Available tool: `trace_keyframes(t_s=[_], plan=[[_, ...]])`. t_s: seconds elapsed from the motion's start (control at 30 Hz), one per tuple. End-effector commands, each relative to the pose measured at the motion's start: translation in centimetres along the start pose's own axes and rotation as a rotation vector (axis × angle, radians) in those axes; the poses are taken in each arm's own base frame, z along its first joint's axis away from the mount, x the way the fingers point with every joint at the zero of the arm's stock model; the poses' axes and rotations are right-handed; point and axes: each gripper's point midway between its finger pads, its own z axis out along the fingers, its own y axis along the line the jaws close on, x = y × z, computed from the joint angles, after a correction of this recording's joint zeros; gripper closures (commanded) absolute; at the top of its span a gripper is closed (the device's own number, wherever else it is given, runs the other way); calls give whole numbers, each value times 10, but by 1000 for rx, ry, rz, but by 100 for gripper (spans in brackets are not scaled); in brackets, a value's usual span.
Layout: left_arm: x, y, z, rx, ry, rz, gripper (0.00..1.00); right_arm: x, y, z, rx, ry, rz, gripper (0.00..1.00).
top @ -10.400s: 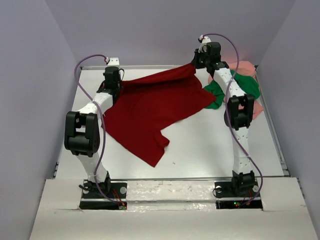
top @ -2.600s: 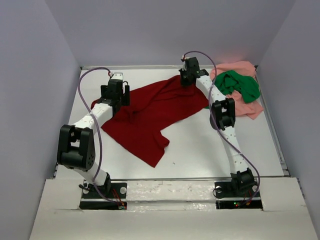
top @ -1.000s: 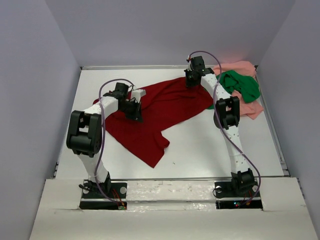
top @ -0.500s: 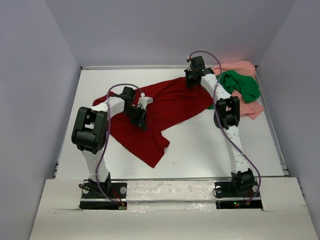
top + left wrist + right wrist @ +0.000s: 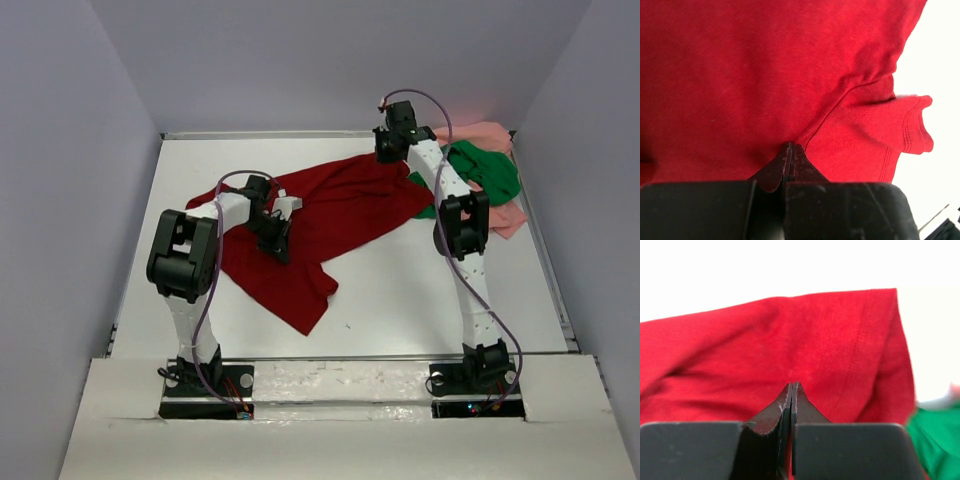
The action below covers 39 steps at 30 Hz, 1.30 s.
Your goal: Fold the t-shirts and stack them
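Note:
A dark red t-shirt (image 5: 335, 205) lies spread and creased across the middle of the table. My left gripper (image 5: 280, 248) is down on its left half, jaws shut. In the left wrist view the tips (image 5: 790, 145) meet where a sleeve seam and creases of the red cloth (image 5: 740, 75) run together. My right gripper (image 5: 384, 154) is shut on the shirt's far edge and holds it slightly raised. In the right wrist view red cloth (image 5: 815, 340) hangs just beyond that gripper (image 5: 791, 384). The bright green t-shirt (image 5: 490, 172) lies crumpled on the pale pink one (image 5: 488, 132) at the far right.
The white table (image 5: 410, 290) has a raised rim (image 5: 552, 285) along its right side and grey walls close round it. A corner of the green shirt (image 5: 935, 440) shows beside the red cloth in the right wrist view.
My left gripper has slid from the shirt's left edge rightward and nearer, over the red cloth. The right gripper has come down at the far edge. The shirt's outline is nearly unchanged.

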Motion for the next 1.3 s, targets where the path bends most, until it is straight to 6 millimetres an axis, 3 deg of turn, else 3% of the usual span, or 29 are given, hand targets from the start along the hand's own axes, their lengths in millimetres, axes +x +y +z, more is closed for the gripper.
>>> trace_keyframes(t_s=[0.0,0.1,0.2,0.37,0.47,0.6,0.67,0.77,0.93,1.13,1.27], plan=[[42,56,0,-220,148,-95,100,-84,15,-83,-38,-218,-7,100],[56,74,-10,-256,185,-146,100,-99,21,-105,-54,-258,-11,100],[69,88,-17,-301,195,-178,100,-97,30,-114,-101,-243,-5,100],[81,107,-26,-352,219,-214,100,-55,43,-102,-186,-79,30,100],[101,121,-34,-388,284,-232,100,-44,40,-98,-178,-49,21,100],[111,151,-53,-508,304,-237,100,-43,38,-104,-169,-48,3,100],[118,176,-74,-581,297,-274,100,-40,40,-106,-180,-39,4,100],[133,196,-92,-642,323,-293,100,-37,39,-105,-177,-29,1,100],[154,214,-114,-748,384,-259,100,-33,38,-103,-174,-19,-2,100],[157,224,-129,-800,394,-210,100,-24,39,-97,-184,8,9,100],[130,215,-126,-705,284,-192,98,-13,45,-91,-226,28,15,100]])
